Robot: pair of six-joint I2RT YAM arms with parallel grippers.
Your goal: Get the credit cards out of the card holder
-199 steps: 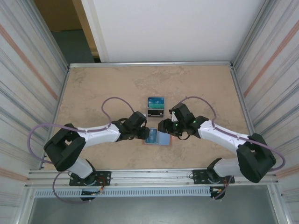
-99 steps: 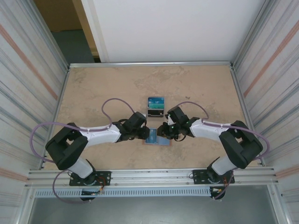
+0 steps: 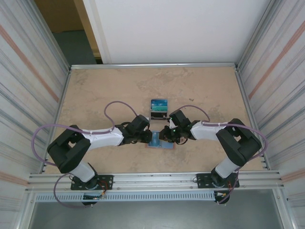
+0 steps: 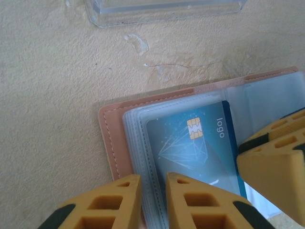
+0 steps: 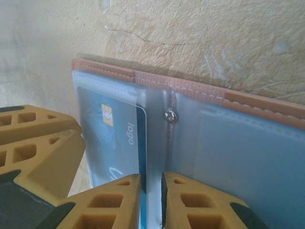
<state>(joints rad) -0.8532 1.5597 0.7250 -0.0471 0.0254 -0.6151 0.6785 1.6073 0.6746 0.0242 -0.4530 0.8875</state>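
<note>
Even soft overhead light, faint shadows; wrist views warm-tinted, near fingers slightly blurred

Card holder lies open on the table, near-centre, just ahead of the two arm bases. Stand sits behind it, toward the far wall, close but apart; a second card stands in it.

Left gripper is at the holder's left edge, right gripper at its middle, the two close together over the holder.

Left wrist view: credit card sits in a sleeve in the holder's left half. The left gripper is over the sleeves' left edge.

Right wrist view: right gripper is at the centre fold, with the credit card to its left and the holder's right half to its right.
</note>
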